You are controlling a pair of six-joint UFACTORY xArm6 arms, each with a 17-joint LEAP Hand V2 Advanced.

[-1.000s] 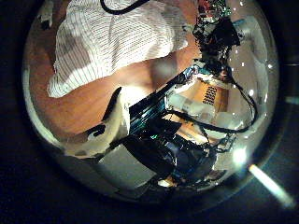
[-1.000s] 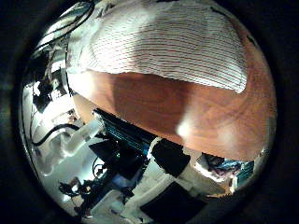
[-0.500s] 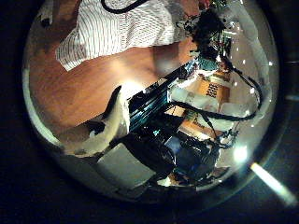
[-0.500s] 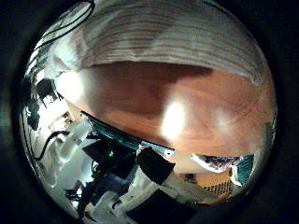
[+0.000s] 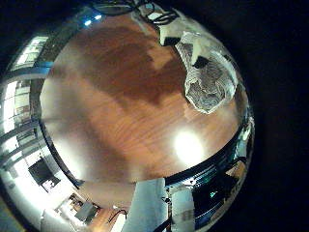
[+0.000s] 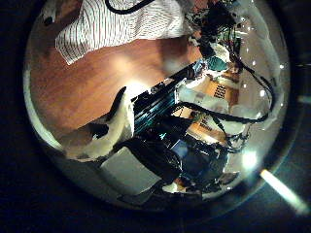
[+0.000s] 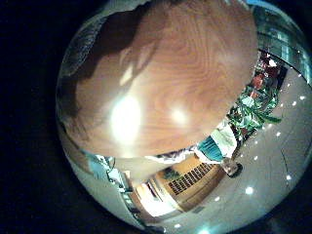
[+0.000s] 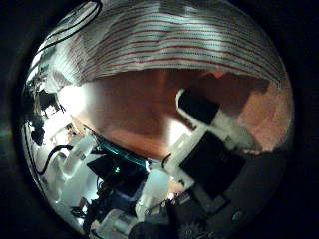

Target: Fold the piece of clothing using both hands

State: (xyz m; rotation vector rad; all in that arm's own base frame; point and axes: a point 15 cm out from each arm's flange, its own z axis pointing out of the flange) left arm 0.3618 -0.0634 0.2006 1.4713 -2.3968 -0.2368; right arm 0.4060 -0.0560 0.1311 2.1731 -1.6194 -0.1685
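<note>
A striped piece of clothing (image 8: 159, 45) is bunched and partly raised off the wooden table (image 8: 130, 105), close under my right hand. One finger of my right hand (image 8: 214, 115) reaches across the right thumb side palm view above the bare wood, with no cloth in it. In the left thumb side palm view the same clothing (image 6: 117, 24) lies farther off. My left hand (image 6: 107, 131) has its thumb off the cloth, with its other fingers on it. A bunched part of the clothing (image 5: 208, 72) shows near the table's rim.
The table's edge (image 6: 160, 92) runs close to my left hand, with equipment and racks (image 6: 185, 155) beyond it. The wide wooden tabletop (image 7: 166, 88) fills the right little finger side palm view, and past its edge is the room's floor (image 7: 249, 166).
My right hand has come closer to the clothing, and one of its fingers has swung into its view. The left palm's view has shifted slightly, with the cloth at the left hand's fingers.
</note>
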